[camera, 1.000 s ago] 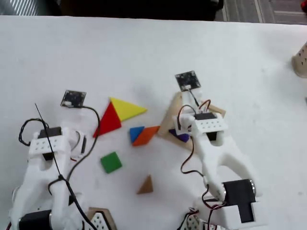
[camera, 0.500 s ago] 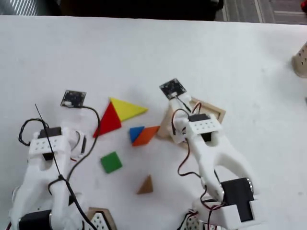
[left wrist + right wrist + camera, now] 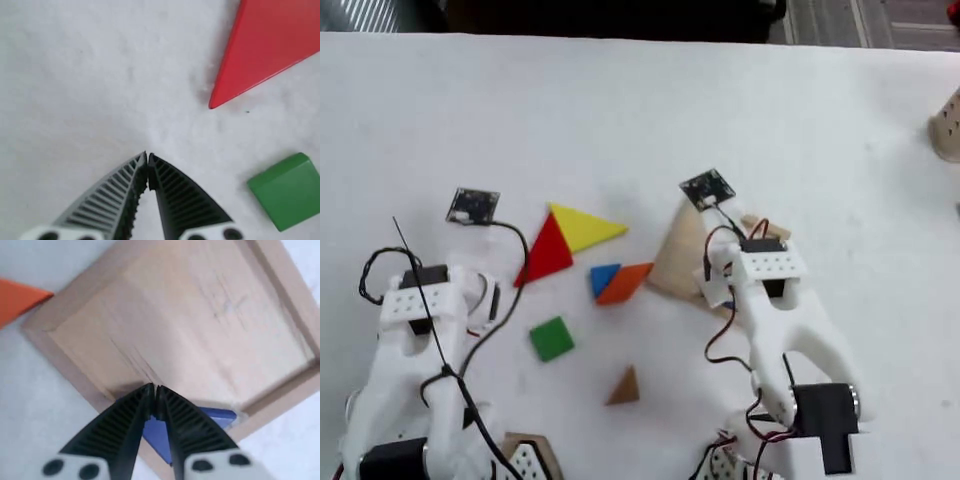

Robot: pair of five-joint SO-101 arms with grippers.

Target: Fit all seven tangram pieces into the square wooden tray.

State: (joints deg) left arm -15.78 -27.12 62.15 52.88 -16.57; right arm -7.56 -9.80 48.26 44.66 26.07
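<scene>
The square wooden tray [image 3: 675, 252] [image 3: 190, 325] lies right of centre, partly under my right arm. My right gripper [image 3: 154, 388] is shut and hovers over the tray floor. A blue-purple piece [image 3: 212, 415] lies in the tray corner under its fingers. Loose on the table are the yellow triangle [image 3: 582, 228], red triangle [image 3: 548, 250] [image 3: 270, 50], small blue piece [image 3: 603, 277], orange piece [image 3: 627, 283] [image 3: 17, 299], green square [image 3: 552, 338] [image 3: 287, 190] and brown triangle [image 3: 624, 386]. My left gripper [image 3: 147, 155] [image 3: 492, 300] is shut over bare table, left of the red triangle and green square.
A beige perforated cone [image 3: 948, 125] stands at the right edge. A wooden block [image 3: 525, 455] sits at the front by the left arm's base. The white table [image 3: 620, 110] stretches open toward the back.
The right arm's wrist swung left, then back right and slightly toward the front. The purple piece seen under it earlier is now covered in the high view. The left arm stayed still.
</scene>
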